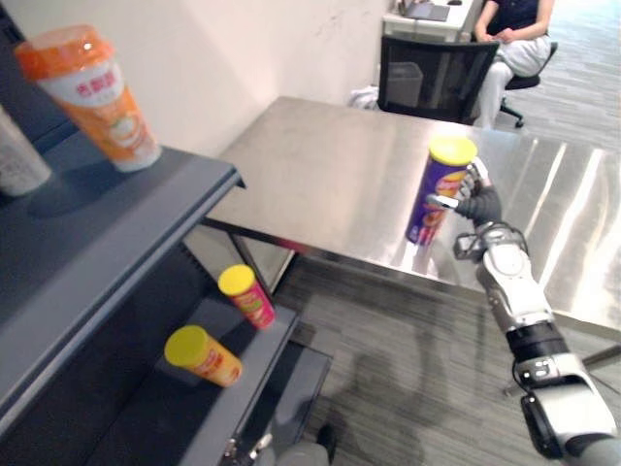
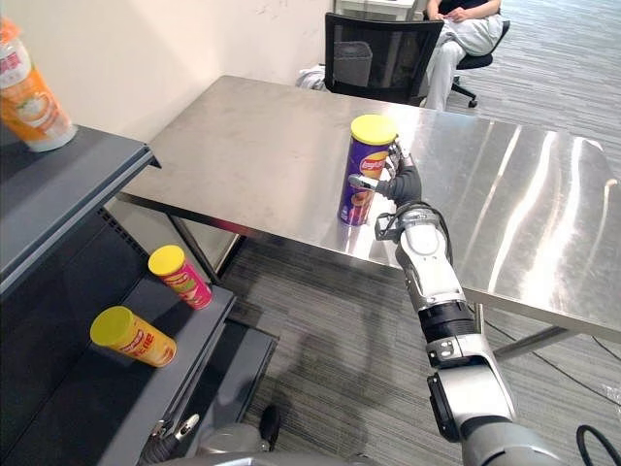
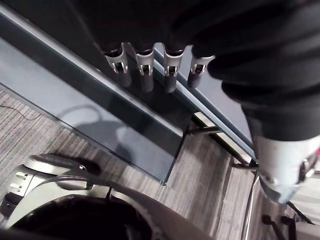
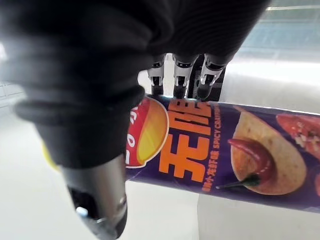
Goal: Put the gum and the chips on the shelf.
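A purple chips can point(image 1: 441, 189) with a yellow lid stands slightly tilted near the front edge of the steel table point(image 1: 320, 165). My right hand point(image 1: 478, 204) is open around it from the right side, thumb across the front; up close, its fingers point(image 4: 182, 75) lie behind the can point(image 4: 225, 150). An orange-topped container point(image 1: 92, 92) stands on the dark shelf's top board point(image 1: 97, 223). My left hand point(image 3: 145, 65) hangs with relaxed fingers beside the shelf's lower boards, holding nothing.
Two yellow-lidded cans stand on a lower shelf board: a pink one point(image 1: 247, 294) and an orange one point(image 1: 202, 355). A white container point(image 1: 15, 155) stands at the top board's left. Beyond the table, a black chair point(image 1: 432, 73) and a seated person point(image 1: 514, 39).
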